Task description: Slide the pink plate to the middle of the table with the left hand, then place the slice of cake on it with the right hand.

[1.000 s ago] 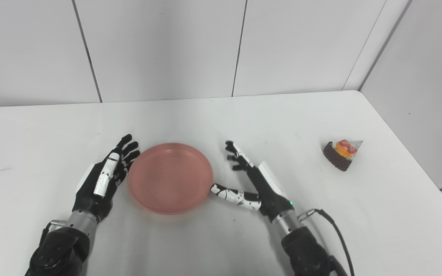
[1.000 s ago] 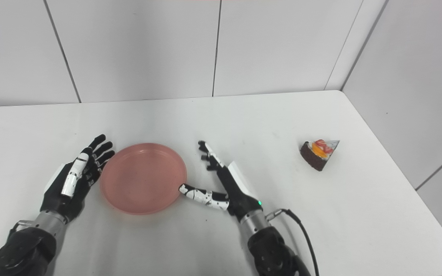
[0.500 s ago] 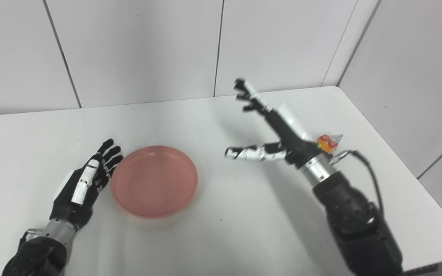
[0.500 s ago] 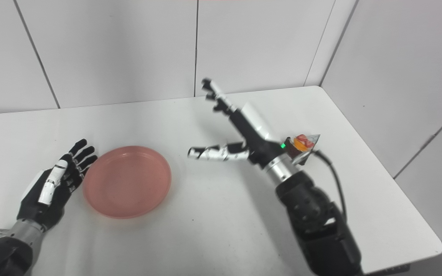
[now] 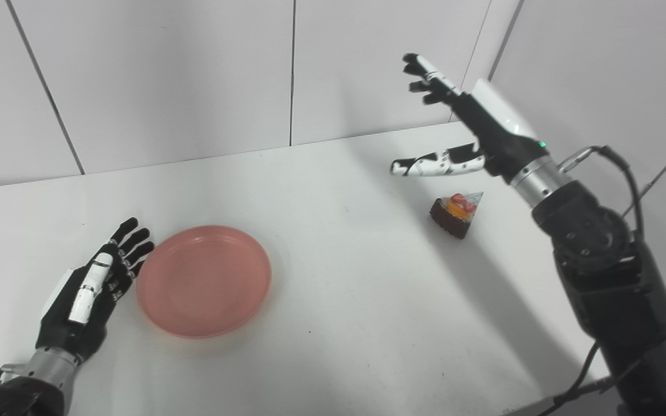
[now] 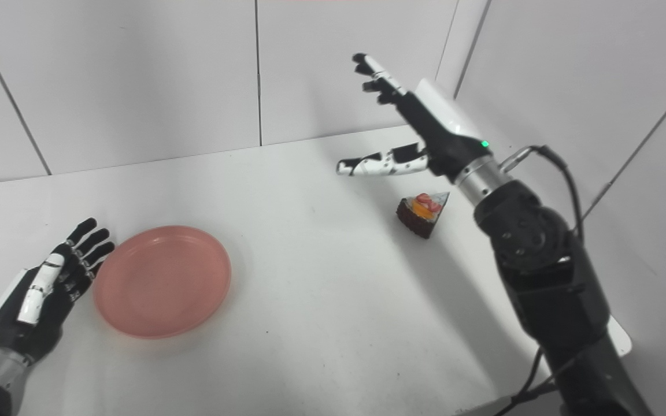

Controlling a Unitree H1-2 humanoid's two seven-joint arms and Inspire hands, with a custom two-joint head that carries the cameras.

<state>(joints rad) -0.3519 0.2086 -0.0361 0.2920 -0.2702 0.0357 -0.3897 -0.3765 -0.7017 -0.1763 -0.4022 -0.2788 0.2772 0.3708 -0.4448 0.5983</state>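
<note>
With our right hand (image 5: 472, 124) spread wide and empty above the cake slice (image 5: 456, 211) at 2 o'clock on the tabletop (image 5: 339, 277), we'd move further right, staying high, before lowering to it, pinching its sides gently, then carry it to the pink plate (image 5: 204, 280) at 8 o'clock beside our open left hand (image 5: 93, 289).

I am seeing a white table (image 5: 333, 300) filling the lower part of both views, its surface showing a few small dark specks, one lying toward the near side at centre. Its far right corner is sitting rounded against the walls. Behind it, white wall panels (image 5: 165, 81) are standing upright, divided by thin dark vertical seams. A second panelled wall (image 6: 599, 86) is running along the table's right side, meeting the back wall at the corner.
</note>
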